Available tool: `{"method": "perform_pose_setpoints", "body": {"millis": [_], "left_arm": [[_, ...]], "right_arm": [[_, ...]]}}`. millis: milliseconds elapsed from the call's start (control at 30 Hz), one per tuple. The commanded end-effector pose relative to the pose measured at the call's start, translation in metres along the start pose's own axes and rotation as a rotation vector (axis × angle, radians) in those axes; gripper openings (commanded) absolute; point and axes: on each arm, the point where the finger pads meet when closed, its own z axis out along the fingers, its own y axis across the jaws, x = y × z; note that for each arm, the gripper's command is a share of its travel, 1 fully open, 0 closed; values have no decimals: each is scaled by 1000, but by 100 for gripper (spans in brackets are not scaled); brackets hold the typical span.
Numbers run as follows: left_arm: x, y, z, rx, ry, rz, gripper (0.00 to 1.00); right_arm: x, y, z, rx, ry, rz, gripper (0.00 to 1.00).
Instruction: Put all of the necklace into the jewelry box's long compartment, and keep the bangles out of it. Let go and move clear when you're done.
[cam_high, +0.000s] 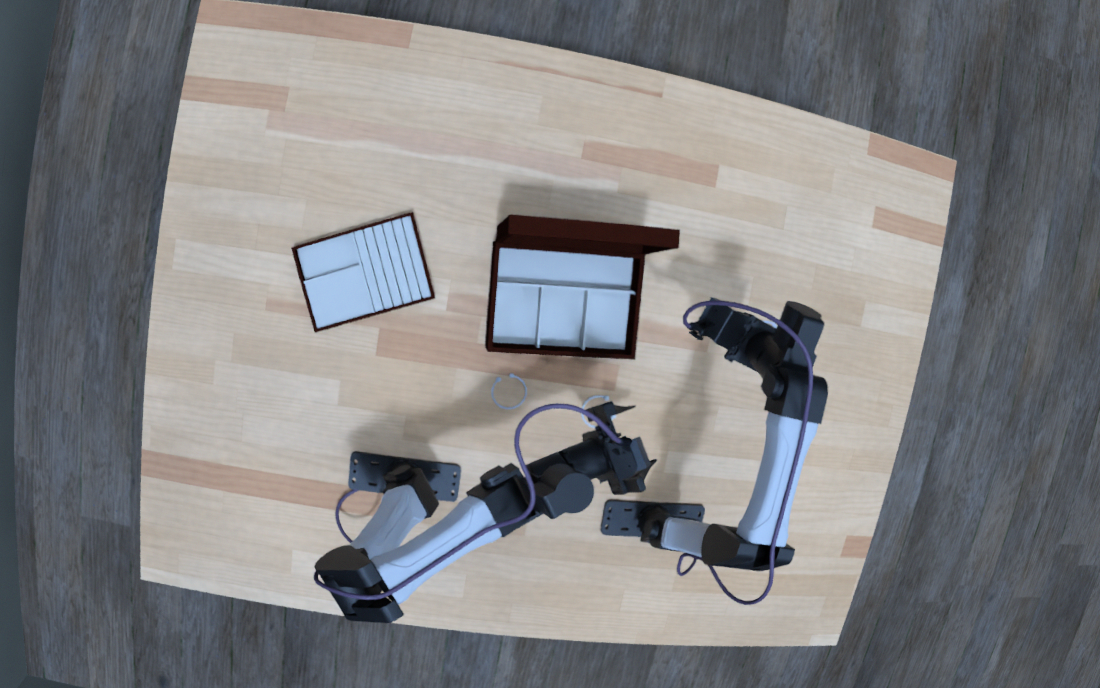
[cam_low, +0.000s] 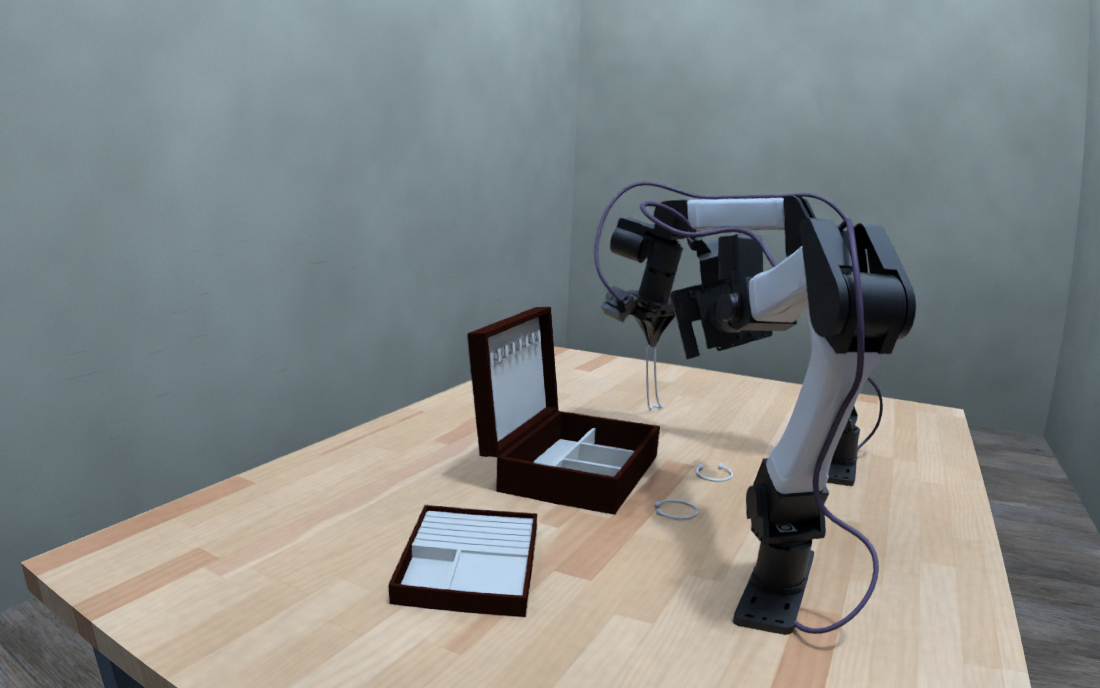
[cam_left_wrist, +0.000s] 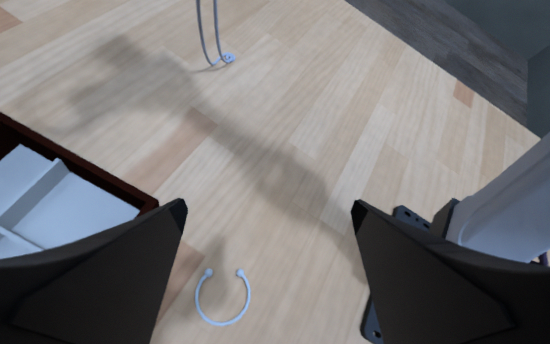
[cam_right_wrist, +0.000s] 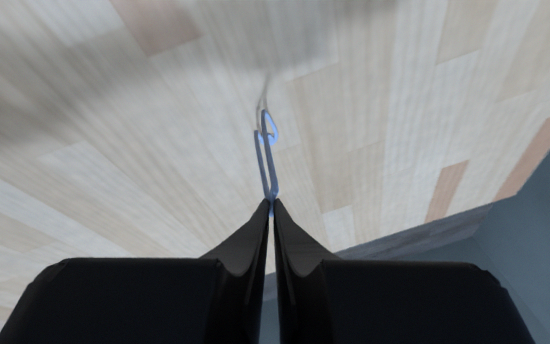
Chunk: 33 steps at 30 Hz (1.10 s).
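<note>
The thin silver-blue necklace (cam_low: 647, 377) (cam_left_wrist: 216, 25) (cam_right_wrist: 270, 160) hangs in two strands from my right gripper (cam_low: 651, 344) (cam_right_wrist: 271, 203), which is shut on it right of the box. Its lower end, bunched small, is at the table or just above it; I cannot tell which. My left gripper (cam_high: 643, 435) (cam_left_wrist: 269, 203) is open and empty, high above the table in front of the box. The open jewelry box (cam_high: 559, 352) (cam_low: 551, 485) has an empty long compartment (cam_high: 567, 263) along its lid side. One bangle (cam_high: 508, 408) (cam_low: 678, 519) and another bangle (cam_low: 714, 480) (cam_left_wrist: 222, 324) lie in front of the box.
A divided tray (cam_high: 373, 314) (cam_low: 458, 600) lies left of the box. The raised lid (cam_high: 584, 232) (cam_low: 481, 397) stands along the box's back. The left arm reaches across in front of the box and partly covers one bangle in the top view.
</note>
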Motion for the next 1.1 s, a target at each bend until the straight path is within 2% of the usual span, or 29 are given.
{"method": "perform_pose_setpoints", "body": {"millis": [0,100,567,667,833,1067], "left_arm": [[6,1,-15,1,40,-38,100],[7,1,-18,0,45,-44,100],[18,4,-56,-16,93,-113,100],[19,4,-59,-17,96,-117,100],[23,5,-73,-23,107,-140,100],[28,7,-92,-34,116,-166,100]], "right_arm": [[-21,-7,-26,122,-7,4,0],[-27,-7,-29,134,-10,-1,0],[-120,-1,-73,330,-68,-85,0],[-127,0,-74,339,-69,-92,0],[-160,5,-72,366,-69,-131,0],[-201,10,-85,434,-88,-176,0]]}}
